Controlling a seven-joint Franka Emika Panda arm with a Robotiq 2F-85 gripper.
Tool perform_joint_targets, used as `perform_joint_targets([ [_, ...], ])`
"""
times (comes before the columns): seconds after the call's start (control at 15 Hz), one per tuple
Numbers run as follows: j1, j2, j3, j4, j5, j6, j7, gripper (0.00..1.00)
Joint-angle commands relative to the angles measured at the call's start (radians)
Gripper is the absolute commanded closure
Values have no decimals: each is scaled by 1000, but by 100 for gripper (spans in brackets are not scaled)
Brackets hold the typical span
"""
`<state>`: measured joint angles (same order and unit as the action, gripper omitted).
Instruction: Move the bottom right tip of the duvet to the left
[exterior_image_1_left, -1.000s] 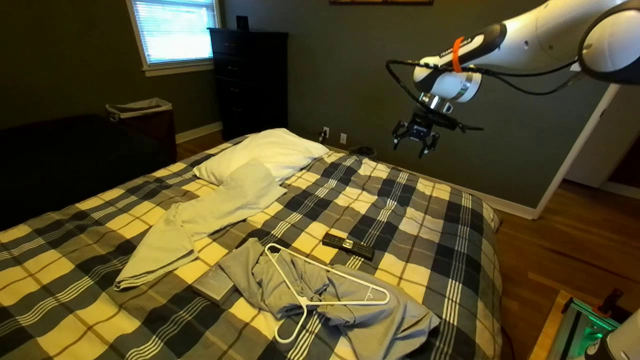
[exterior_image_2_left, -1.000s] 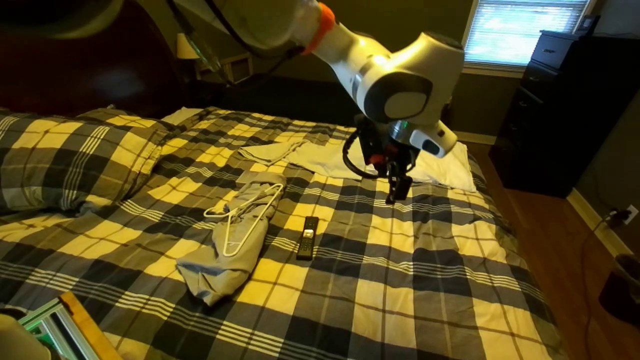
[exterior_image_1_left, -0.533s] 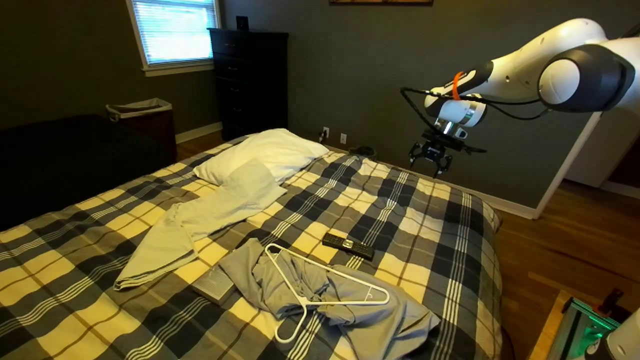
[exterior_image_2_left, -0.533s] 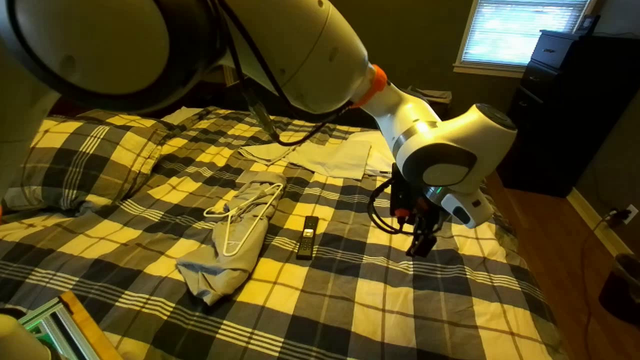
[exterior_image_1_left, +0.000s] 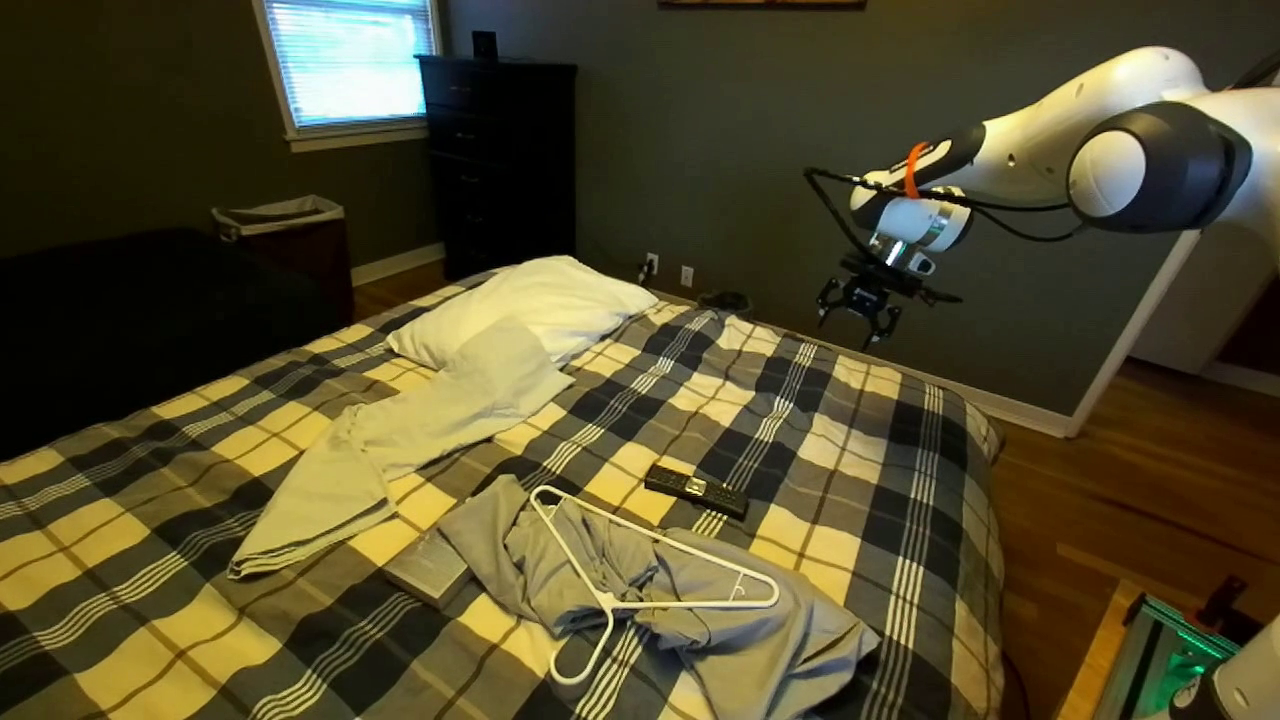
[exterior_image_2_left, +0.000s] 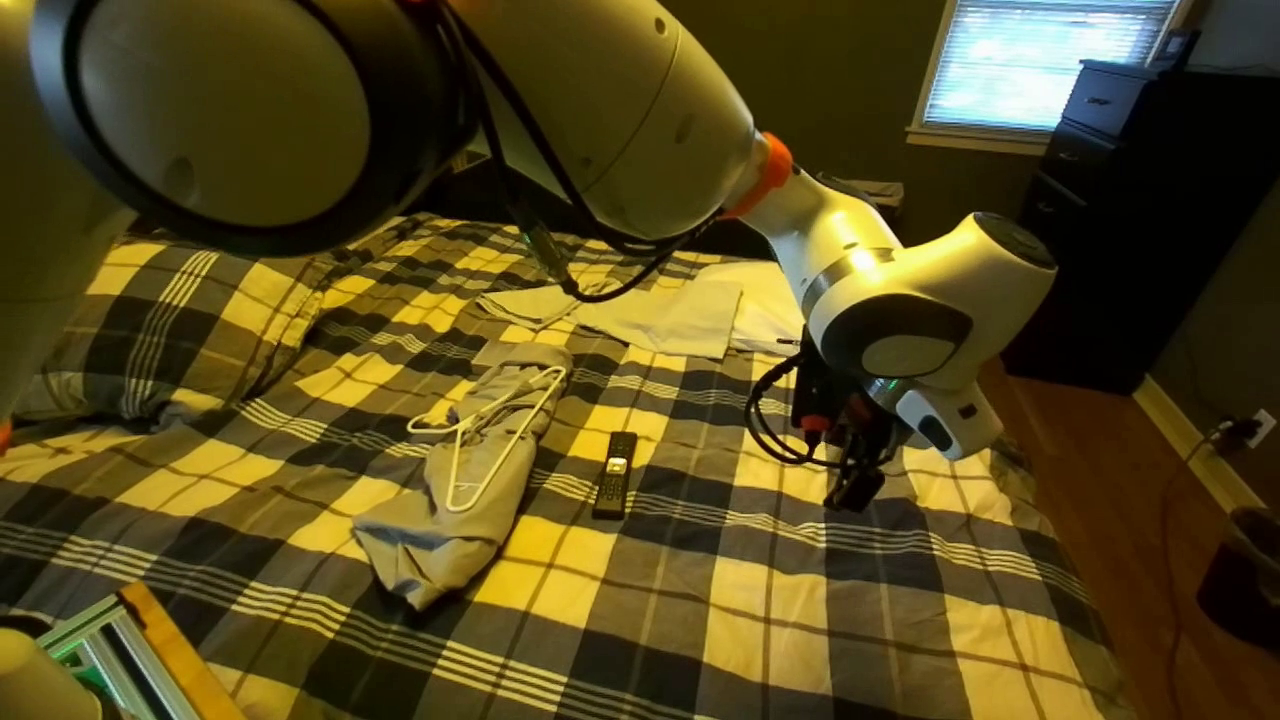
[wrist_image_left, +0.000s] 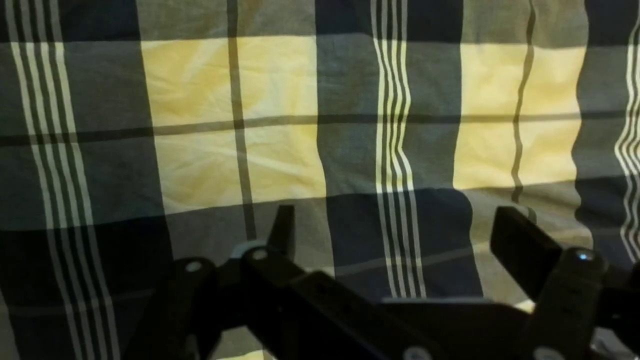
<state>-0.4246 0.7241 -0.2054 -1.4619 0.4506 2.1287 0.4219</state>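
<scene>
The plaid duvet (exterior_image_1_left: 720, 390) in yellow, black and grey-white checks covers the bed and shows in both exterior views (exterior_image_2_left: 690, 560). A right-hand corner of the duvet (exterior_image_1_left: 978, 430) droops over the bed's edge in an exterior view; I cannot tell surely whether it is the bottom right tip. My gripper (exterior_image_1_left: 845, 333) is open and empty, pointing down above the duvet, apart from it. It also shows in an exterior view (exterior_image_2_left: 855, 490). In the wrist view my gripper's fingers (wrist_image_left: 395, 212) are spread wide over flat plaid cloth (wrist_image_left: 235, 125), with no hem in sight.
A grey garment with a white hanger (exterior_image_1_left: 650, 606), a black remote (exterior_image_1_left: 696, 491), a small box (exterior_image_1_left: 430, 570), a pale beige cloth (exterior_image_1_left: 440, 410) and a white pillow (exterior_image_1_left: 550, 300) lie on the duvet. A dark bin (exterior_image_2_left: 1245, 580) stands on the floor beside the bed.
Over the first half second my arm came down and to the right, bringing the open gripper closer to the duvet. Since then it has shifted only slightly. The duvet lies the same.
</scene>
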Motion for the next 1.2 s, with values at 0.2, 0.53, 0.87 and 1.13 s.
perform_joint_targets([
  [0.2,-39,314,-40,325,12,130,299,0],
  [0.53,-63,568,-136,565,-27,164,558,0],
  [0.87,-92,772,-264,779,-57,193,806,0],
  [1.13,-99,763,-276,725,-219,228,961,35],
])
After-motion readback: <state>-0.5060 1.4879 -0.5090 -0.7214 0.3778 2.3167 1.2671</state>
